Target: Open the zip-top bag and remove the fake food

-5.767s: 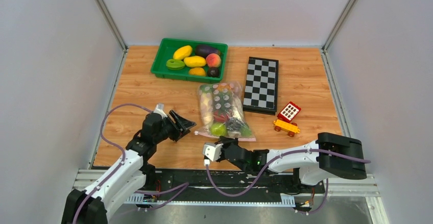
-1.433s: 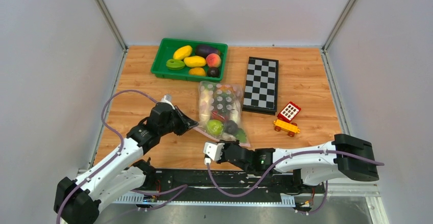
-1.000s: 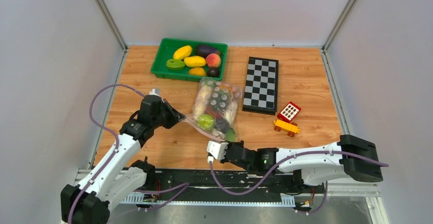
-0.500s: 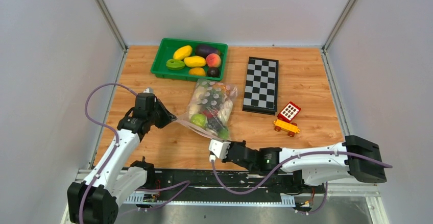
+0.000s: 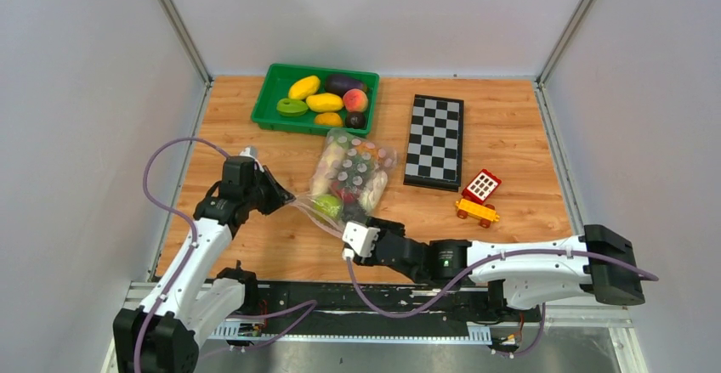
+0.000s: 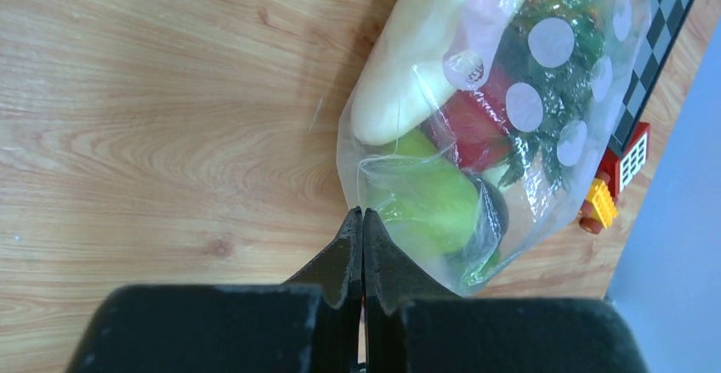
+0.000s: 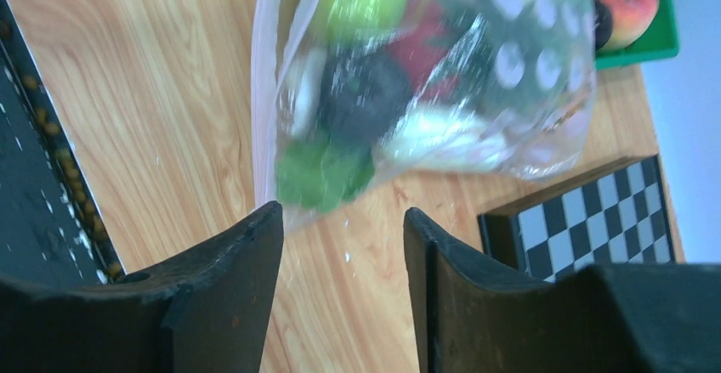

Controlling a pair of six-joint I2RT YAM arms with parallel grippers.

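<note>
From above, the left gripper is pinched together on a stretched corner of the clear, floppy plastic zip-top bag printed with pale round dots. The full body of the bag lies on the wood beyond those fingertips. The right gripper sits at the bag's nearest end with its fingers apart. This view does not show whether they touch the film. A green plastic tray and a folded black-and-white chessboard lie farther out, past the bag.

In the left wrist view, the left gripper has its two black fingers pressed flat together on a thin fold of the bag. Directly ahead of the tips bulges a green plastic pear. Beyond it are a red plastic apple, a long white plastic radish and a leafy green plastic piece.

In the right wrist view, the right gripper stands open with nothing clamped. The pale pink zip strip runs straight out from one fingertip, and its corner is just at that tip. The loaded bag lies ahead of the gap.

The film looks thin, slick and limp, and the toys look light but bulky enough to roll and drag it. A hold on the bulging part would probably slip or squeeze a toy. The flat lip beside the zip strip looks like the better hold, with each gripper on an opposite lip so the two can be pulled apart.
</note>
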